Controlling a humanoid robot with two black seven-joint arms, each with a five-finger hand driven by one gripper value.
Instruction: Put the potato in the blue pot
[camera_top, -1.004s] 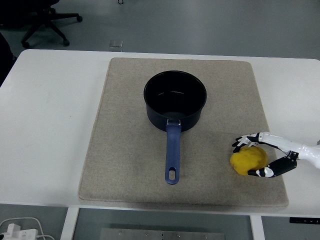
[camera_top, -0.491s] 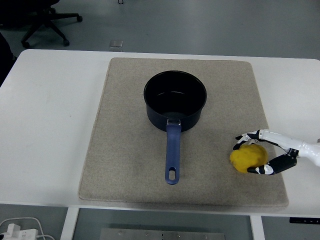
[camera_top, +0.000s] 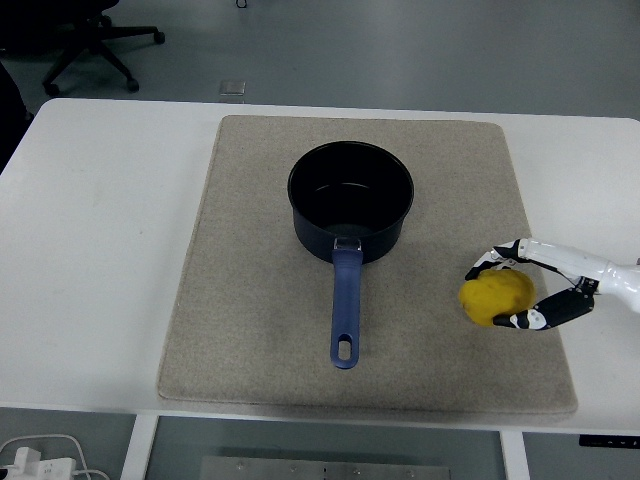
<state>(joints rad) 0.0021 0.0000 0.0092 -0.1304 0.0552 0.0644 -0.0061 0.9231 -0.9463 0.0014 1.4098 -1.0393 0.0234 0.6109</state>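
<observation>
Right hand (camera_top: 540, 292) has tightened since a second ago, fingers now pinching potato (camera_top: 496, 298) on mat (camera_top: 250, 330), 4 o'clock from pot (camera_top: 350, 200). Grasp appears set; lift next.

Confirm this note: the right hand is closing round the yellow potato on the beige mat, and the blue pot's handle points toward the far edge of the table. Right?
Not quite. The head view shows the blue pot with its handle pointing toward the table's near edge. The right hand does wrap the potato on the mat.
</observation>
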